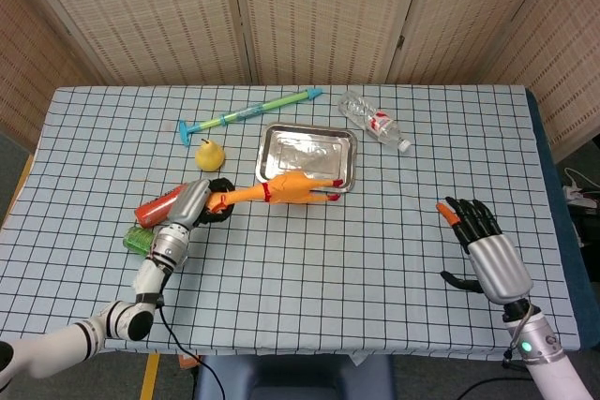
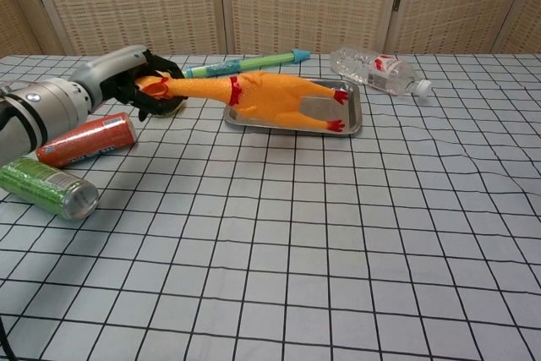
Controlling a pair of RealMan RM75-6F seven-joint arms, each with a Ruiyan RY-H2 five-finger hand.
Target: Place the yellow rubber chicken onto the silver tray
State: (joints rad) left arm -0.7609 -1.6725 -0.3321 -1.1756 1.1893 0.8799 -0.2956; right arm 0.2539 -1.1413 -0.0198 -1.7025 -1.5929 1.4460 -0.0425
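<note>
The yellow rubber chicken [image 1: 292, 187] [image 2: 272, 98] hangs level in the air, its body and red feet over the near edge of the silver tray [image 1: 309, 151] [image 2: 346, 101]. My left hand [image 1: 195, 203] [image 2: 135, 83] grips the chicken's head and neck, to the left of the tray. Whether the chicken's belly touches the tray rim I cannot tell. My right hand [image 1: 486, 247] is far off at the right front of the table, fingers spread, holding nothing; the chest view does not show it.
A red can [image 1: 161, 204] [image 2: 86, 139] and a green can [image 1: 139, 241] [image 2: 49, 188] lie beside my left forearm. A yellow pear [image 1: 210, 155], a green-blue water squirter [image 1: 248, 112] [image 2: 249, 62] and a clear bottle [image 1: 373, 122] [image 2: 378, 70] lie around the tray.
</note>
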